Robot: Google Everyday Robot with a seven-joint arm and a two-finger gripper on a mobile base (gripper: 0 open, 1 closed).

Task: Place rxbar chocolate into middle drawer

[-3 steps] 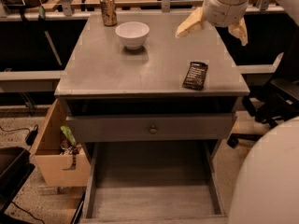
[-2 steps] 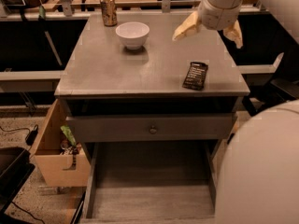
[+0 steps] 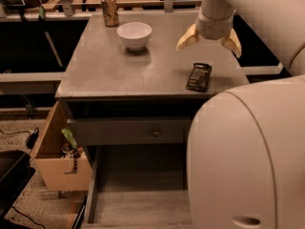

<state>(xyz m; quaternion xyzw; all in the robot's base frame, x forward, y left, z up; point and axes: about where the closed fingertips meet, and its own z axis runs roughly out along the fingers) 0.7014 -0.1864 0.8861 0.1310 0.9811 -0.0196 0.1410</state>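
Observation:
The rxbar chocolate [image 3: 199, 77] is a flat black wrapper lying on the grey cabinet top [image 3: 109, 70] near its right front edge. My gripper [image 3: 208, 39] hangs above the top, just behind and above the bar, with its two tan fingers [image 3: 187, 38] spread wide and nothing between them. The middle drawer [image 3: 138, 206] is pulled out below the cabinet, a wide grey tray with a plain floor; its right part is hidden behind my arm.
A white bowl [image 3: 134, 35] and a gold drink can [image 3: 110, 10] stand at the back of the top. A grey drawer front with a round knob [image 3: 156, 132] sits under the top. A tan wooden box [image 3: 59, 151] stands at the left. My arm's large white shell [image 3: 248, 156] fills the lower right.
My gripper has moved forward and down toward the bar. My arm's white shell has grown to cover more of the lower right and the drawer.

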